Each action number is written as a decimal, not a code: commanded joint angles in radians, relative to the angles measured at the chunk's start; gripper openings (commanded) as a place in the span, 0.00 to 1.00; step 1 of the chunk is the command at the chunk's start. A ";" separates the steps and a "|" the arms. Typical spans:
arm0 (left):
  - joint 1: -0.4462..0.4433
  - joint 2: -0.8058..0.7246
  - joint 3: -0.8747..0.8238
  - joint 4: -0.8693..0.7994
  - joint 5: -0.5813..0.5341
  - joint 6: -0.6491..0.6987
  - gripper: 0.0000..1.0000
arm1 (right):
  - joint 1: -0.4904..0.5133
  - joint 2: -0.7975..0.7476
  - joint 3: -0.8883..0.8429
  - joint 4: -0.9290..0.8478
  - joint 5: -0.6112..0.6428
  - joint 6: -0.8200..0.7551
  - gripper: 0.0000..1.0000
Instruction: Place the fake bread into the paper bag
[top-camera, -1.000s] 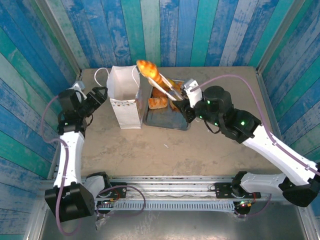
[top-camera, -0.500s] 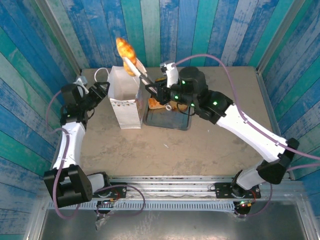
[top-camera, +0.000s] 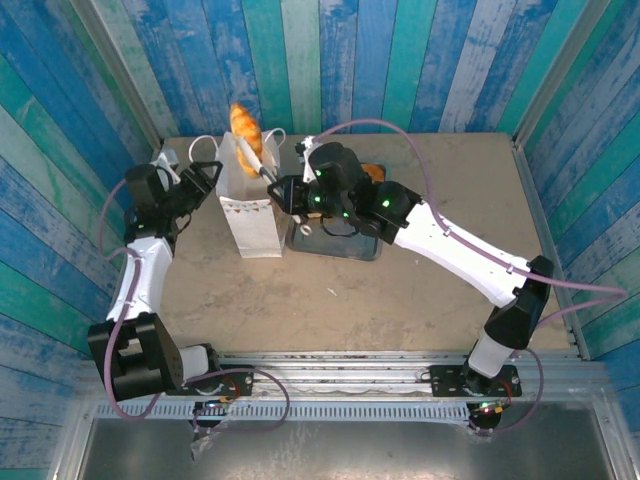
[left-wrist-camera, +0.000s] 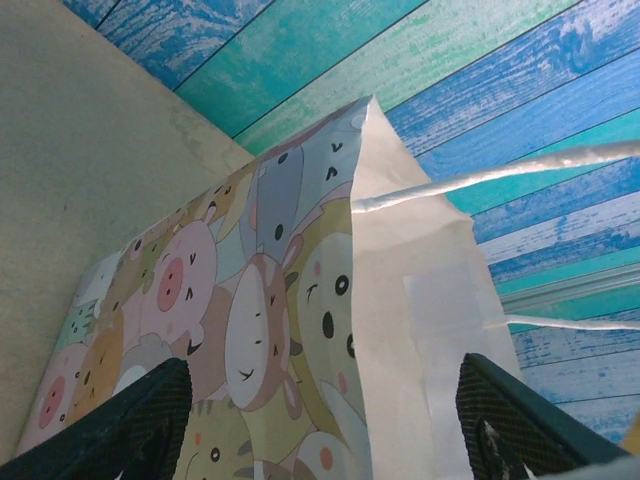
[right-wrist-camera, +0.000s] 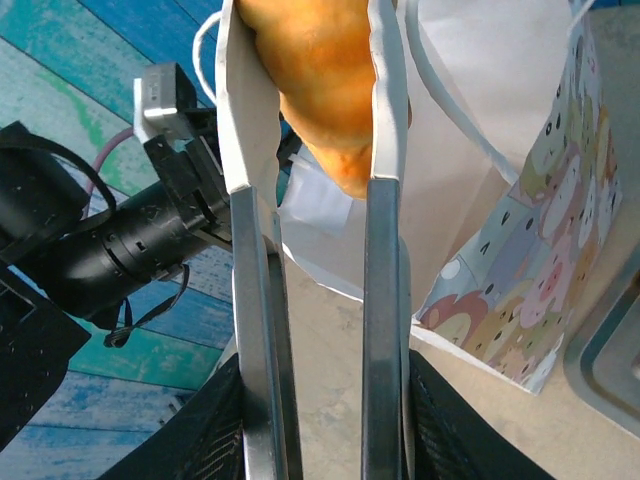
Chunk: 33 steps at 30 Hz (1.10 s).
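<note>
Right wrist: pinches glossy golden-brown fake bread (right-wrist-camera: 330, 90) mid-body with tongs held in right gripper (right-wrist-camera: 315, 60) above white paper bag (right-wrist-camera: 500, 150); likely light, rigid, slippery. Holds left gripper (left-wrist-camera: 325, 420) spread.

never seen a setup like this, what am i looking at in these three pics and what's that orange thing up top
Two robot arms are bolted to a table. The wide picture looks down from above and behind them; the other two come from a camera on each wrist. On the table stand a white paper bag and a grey tray with fake pastries. The orange thing is a fake bread, pinched in tongs held by the right gripper above the bag. The left gripper is open beside the bag.
</note>
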 joint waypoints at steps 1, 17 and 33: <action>0.004 0.023 -0.016 0.045 0.017 -0.015 0.71 | 0.007 0.029 0.046 -0.007 0.041 0.074 0.38; 0.002 0.024 -0.028 0.052 -0.005 -0.022 0.65 | 0.010 0.088 0.083 -0.135 0.174 0.107 0.40; 0.003 0.023 -0.031 0.069 0.014 -0.036 0.63 | 0.011 0.096 0.116 -0.146 0.189 0.055 0.53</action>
